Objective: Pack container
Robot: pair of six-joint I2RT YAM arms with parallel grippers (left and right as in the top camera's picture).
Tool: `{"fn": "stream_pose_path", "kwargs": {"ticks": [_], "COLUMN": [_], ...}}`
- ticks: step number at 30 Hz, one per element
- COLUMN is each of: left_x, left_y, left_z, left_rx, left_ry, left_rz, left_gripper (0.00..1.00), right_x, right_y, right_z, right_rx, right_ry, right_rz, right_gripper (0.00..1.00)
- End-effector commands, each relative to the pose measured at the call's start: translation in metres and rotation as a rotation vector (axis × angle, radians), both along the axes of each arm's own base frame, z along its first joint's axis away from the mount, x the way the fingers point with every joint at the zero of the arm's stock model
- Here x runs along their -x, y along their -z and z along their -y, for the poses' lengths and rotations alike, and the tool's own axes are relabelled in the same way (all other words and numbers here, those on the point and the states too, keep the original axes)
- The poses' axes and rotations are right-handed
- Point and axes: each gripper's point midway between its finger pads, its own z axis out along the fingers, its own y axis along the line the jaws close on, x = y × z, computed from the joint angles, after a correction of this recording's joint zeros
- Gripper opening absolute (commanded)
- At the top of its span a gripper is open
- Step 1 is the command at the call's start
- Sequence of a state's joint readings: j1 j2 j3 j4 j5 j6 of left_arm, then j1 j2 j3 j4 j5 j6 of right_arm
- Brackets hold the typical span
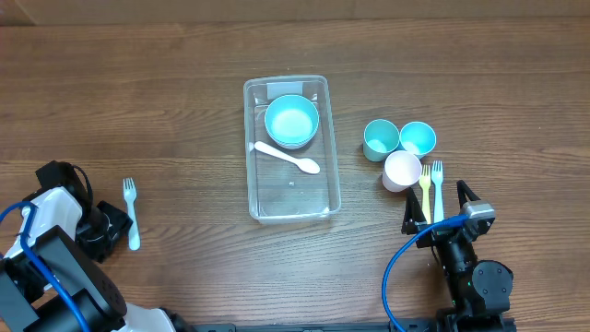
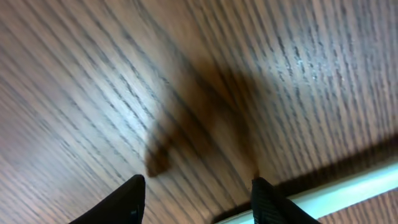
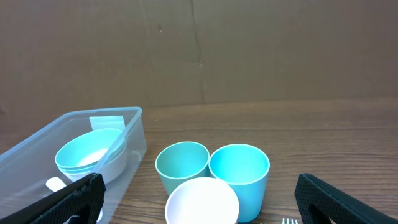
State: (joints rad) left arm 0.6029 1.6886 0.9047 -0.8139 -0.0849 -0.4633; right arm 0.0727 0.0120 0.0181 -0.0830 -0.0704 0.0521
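The clear plastic container sits at the table's middle, holding light-blue bowls and a white spoon. It also shows in the right wrist view with the bowls. Right of it stand a teal cup, a blue cup and a white cup. A yellow fork and a light-blue fork lie beside them. My right gripper is open and empty just in front of the forks. My left gripper is open over bare wood, next to a light-blue fork.
A brown cardboard wall stands behind the table. The left arm sits at the front left corner, the right arm at the front right. A pale edge crosses the left wrist view.
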Motion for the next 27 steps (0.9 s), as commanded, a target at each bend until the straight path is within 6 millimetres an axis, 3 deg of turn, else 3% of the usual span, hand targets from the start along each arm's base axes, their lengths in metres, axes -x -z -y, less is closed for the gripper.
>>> {"fn": "stream_pose_path", "kwargs": {"ticks": [1, 10, 18, 27], "left_x": [-0.003, -0.023, -0.024, -0.04], "left_y": [0.0, 0.0, -0.005, -0.059], "left_z": [0.006, 0.025, 0.026, 0.012], "left_rx": [0.033, 0.057, 0.039, -0.016], "left_ry": [0.02, 0.142, 0.166, 0.148], "left_rz": [0.027, 0.07, 0.044, 0.071], "left_gripper": [0.53, 0.52, 0.53, 0.46], "right_x": [0.0, 0.0, 0.0, 0.0], "right_y": [0.002, 0.001, 0.001, 0.002], "right_z": [0.002, 0.002, 0.002, 0.002], "right_rx": [0.003, 0.003, 0.003, 0.003], "right_ry": [0.012, 0.012, 0.012, 0.012], "right_rz": [0.005, 0.005, 0.005, 0.005], "right_gripper": [1.0, 1.0, 1.0, 1.0]}}
